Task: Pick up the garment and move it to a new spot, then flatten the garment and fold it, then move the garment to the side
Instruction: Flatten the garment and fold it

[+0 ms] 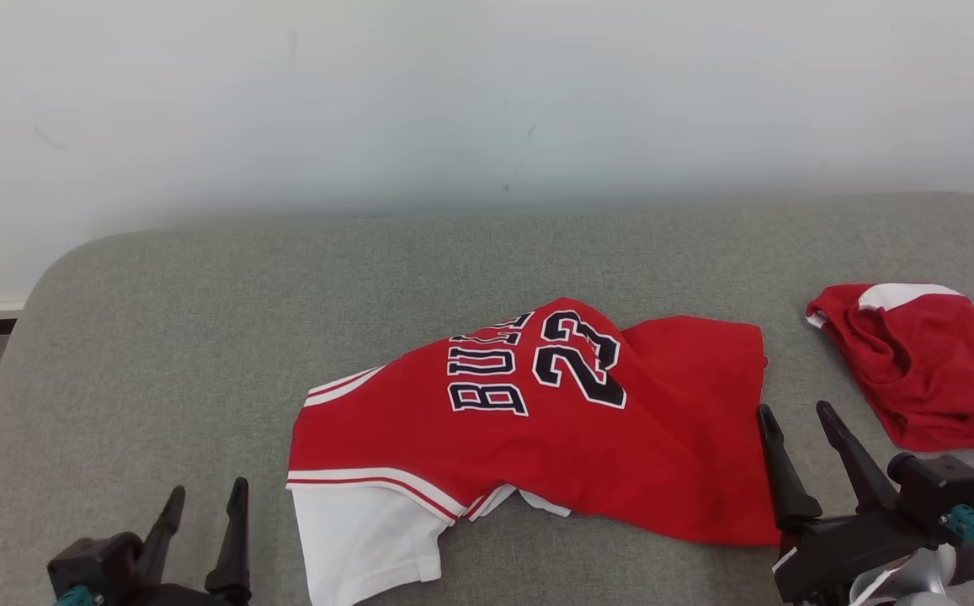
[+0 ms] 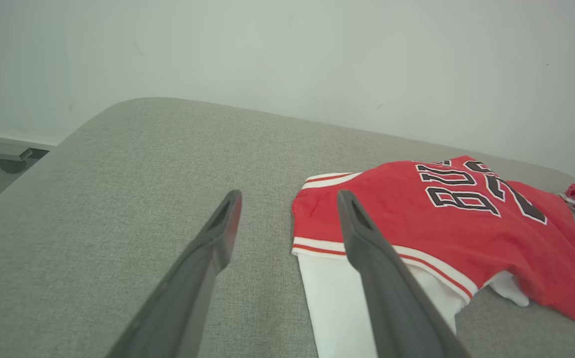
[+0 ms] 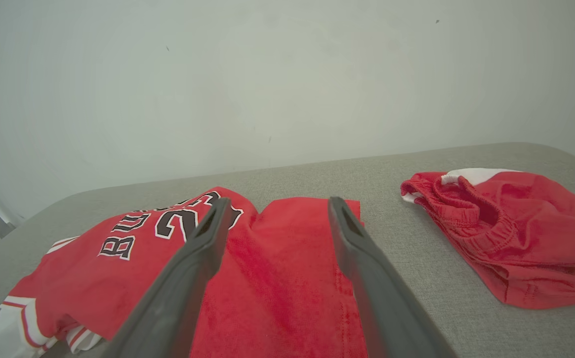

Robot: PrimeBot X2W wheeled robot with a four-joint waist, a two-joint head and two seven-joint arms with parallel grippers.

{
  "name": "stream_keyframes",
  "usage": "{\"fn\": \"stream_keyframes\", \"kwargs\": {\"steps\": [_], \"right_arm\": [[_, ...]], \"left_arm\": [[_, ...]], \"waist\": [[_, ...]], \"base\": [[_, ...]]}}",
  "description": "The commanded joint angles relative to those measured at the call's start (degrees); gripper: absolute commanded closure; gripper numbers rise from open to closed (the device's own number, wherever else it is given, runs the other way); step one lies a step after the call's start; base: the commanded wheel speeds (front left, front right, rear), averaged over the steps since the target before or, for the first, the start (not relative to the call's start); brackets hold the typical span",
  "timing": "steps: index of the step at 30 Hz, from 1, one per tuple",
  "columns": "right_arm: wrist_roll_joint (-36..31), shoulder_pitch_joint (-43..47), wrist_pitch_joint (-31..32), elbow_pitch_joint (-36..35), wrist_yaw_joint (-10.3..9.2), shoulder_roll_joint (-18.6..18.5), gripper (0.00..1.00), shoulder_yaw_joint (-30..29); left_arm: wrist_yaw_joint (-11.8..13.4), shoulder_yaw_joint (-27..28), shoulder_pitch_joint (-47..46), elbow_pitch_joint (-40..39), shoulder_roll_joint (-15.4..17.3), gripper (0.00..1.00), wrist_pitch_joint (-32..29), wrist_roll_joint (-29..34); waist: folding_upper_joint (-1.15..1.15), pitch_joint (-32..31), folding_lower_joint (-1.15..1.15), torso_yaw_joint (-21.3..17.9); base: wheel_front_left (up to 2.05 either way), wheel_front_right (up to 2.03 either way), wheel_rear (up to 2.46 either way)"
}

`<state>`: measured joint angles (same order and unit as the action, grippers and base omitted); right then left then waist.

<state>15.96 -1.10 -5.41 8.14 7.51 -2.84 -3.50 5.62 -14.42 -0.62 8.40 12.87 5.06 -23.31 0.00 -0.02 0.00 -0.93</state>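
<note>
The jersey (image 1: 554,438) is red, with black, white-edged lettering that starts "BUL" and the number 23 running sideways across it. It has red-and-white striped trim at its left end and a white part hanging out at the lower left corner. It lies rumpled rather than flat: a ridge rises through the number, and a plain red flap spreads to the right. It sits in the middle of the grey padded surface (image 1: 200,320), toward the near edge. There is one jersey, and one other piece of clothing, a pair of red shorts (image 1: 924,362) with a gathered waistband and a white patch, crumpled well apart at the far right. There are two grippers, each with two dark fingers. The right gripper (image 1: 796,421) is at the jersey's right edge, fingers spread wide and holding nothing; in its wrist view they point over the red flap, and whether they touch the cloth cannot be told. The left gripper (image 1: 207,505) is low at the left, just beside the white part, fingers also spread wide and empty. A pale wall (image 1: 487,101) stands behind the surface.
</note>
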Motion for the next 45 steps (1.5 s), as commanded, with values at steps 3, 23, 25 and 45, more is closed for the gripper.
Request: {"fn": "stream_keyframes", "kwargs": {"steps": [3,23,25,45], "right_arm": [[-0.91,-0.65,1.65,-0.28,-0.02,-0.13,0.0,-0.5],[-5.01,3.63,28.66,-5.69,-0.02,-0.13,0.0,-6.98],[-4.8,4.08,29.57,-5.61,-0.02,-0.14,0.0,-7.18],[-6.82,4.23,29.7,0.44,-0.02,-0.13,0.0,-5.48]], "left_arm": [[-0.14,-0.57,0.31,-0.14,-0.23,0.0,-2.2,-1.4],[-0.36,-5.88,-0.08,2.8,-1.16,0.0,-19.4,-5.17],[-0.33,-6.24,-0.31,3.55,-1.4,0.0,-19.62,-5.25],[0.15,-7.86,-1.17,11.35,-3.25,0.0,-19.82,-6.17]], "waist": [[0.0,0.45,0.0,0.21],[0.0,2.66,0.0,0.29],[0.0,2.78,0.0,0.22],[0.0,3.15,0.0,-0.24]], "base": [[0.0,0.0,0.0],[0.0,0.0,0.0],[0.0,0.0,0.0],[0.0,0.0,0.0]]}}
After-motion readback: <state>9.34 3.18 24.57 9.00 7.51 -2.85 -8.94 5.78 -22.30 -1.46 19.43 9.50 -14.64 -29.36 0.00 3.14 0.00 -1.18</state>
